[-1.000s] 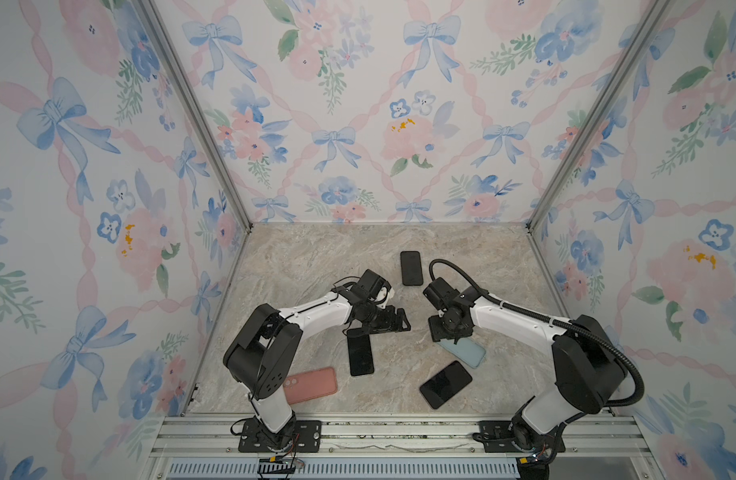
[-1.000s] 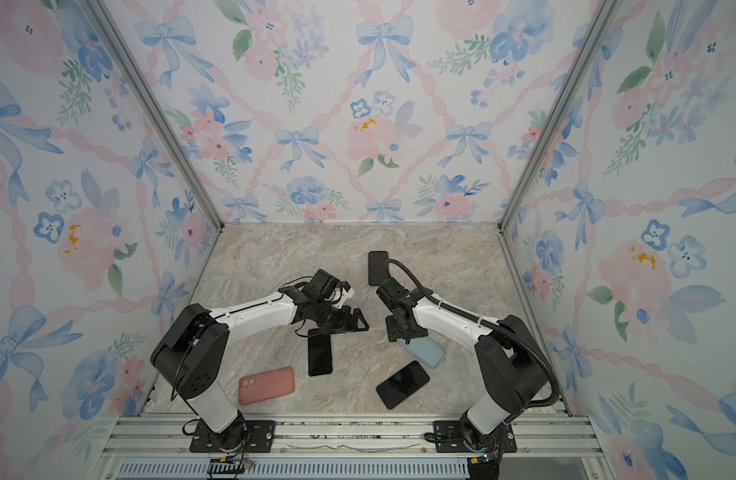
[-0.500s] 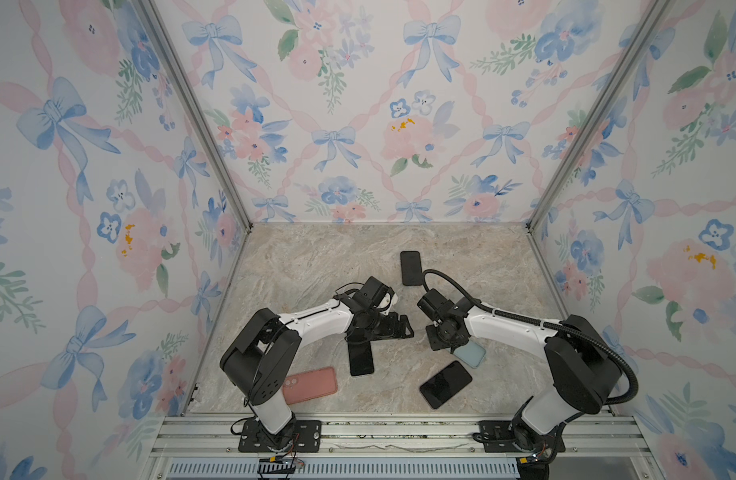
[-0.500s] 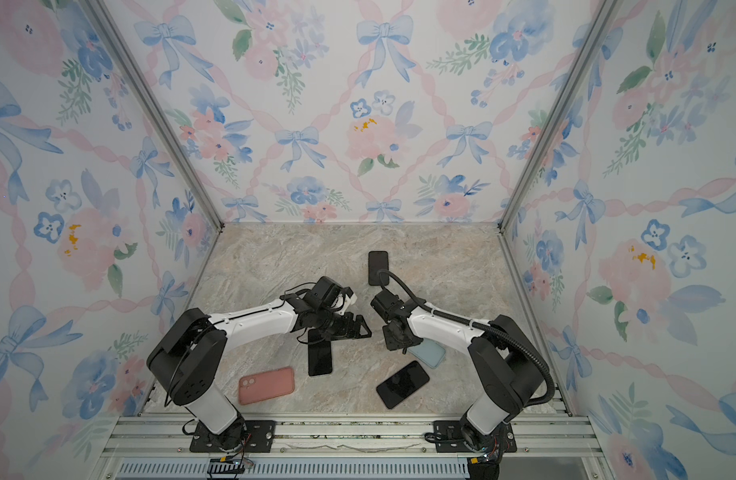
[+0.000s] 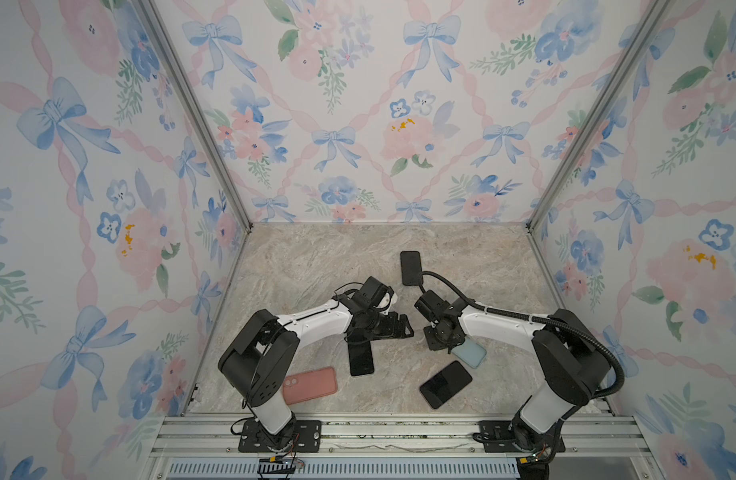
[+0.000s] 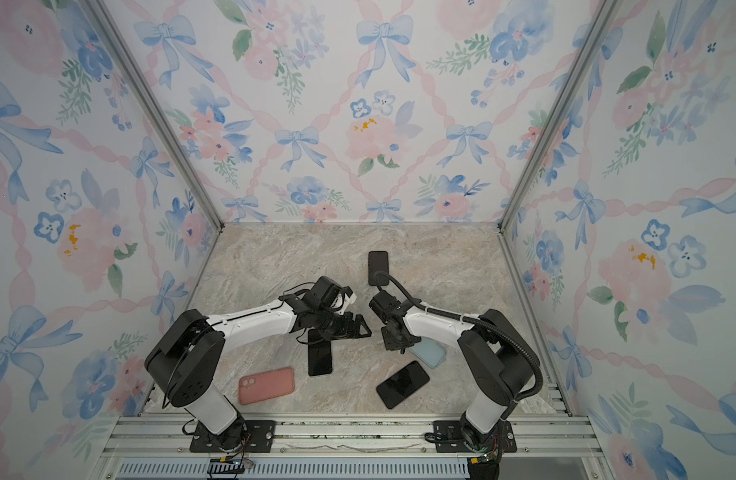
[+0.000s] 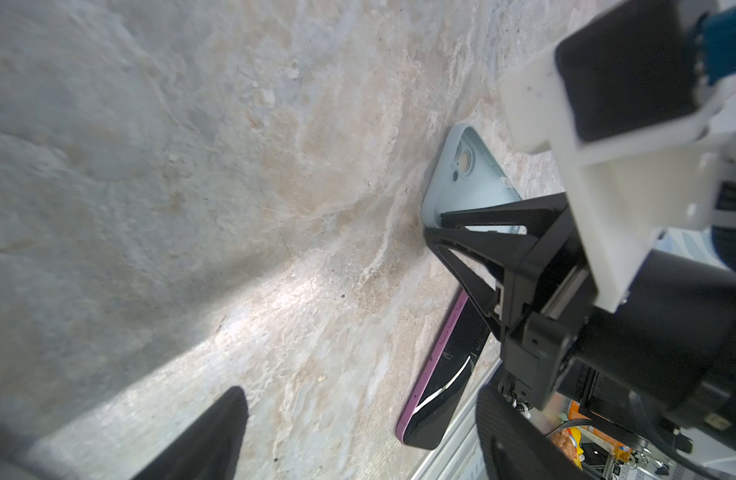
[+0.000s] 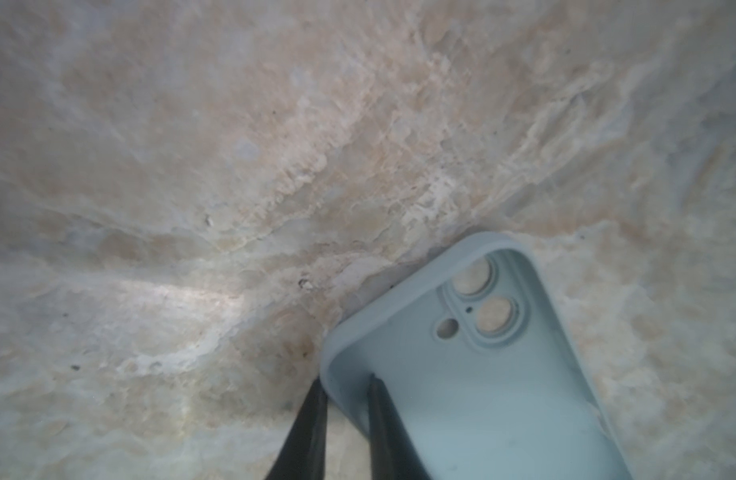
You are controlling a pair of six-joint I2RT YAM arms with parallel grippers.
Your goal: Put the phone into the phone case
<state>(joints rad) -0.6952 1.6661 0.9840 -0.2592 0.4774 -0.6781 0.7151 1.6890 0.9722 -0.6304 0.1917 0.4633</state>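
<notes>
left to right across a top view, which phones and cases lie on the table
pink case → black phone → far black phone → light blue case; tilted phone left out, it overlaps its neighbours only in left-to-right span.

a marble-look tabletop (image 5: 316, 257) carries five flat things. a black phone (image 5: 411, 268) lies near the back, a dark phone (image 5: 361, 359) near the middle and a pink case (image 5: 312, 384) at front left. a third phone (image 5: 445, 384) lies at front right, just beside a light blue case (image 5: 470, 353), open side up.

Bright, even top views; wrist views soft, shadowed, with glare patches
</notes>
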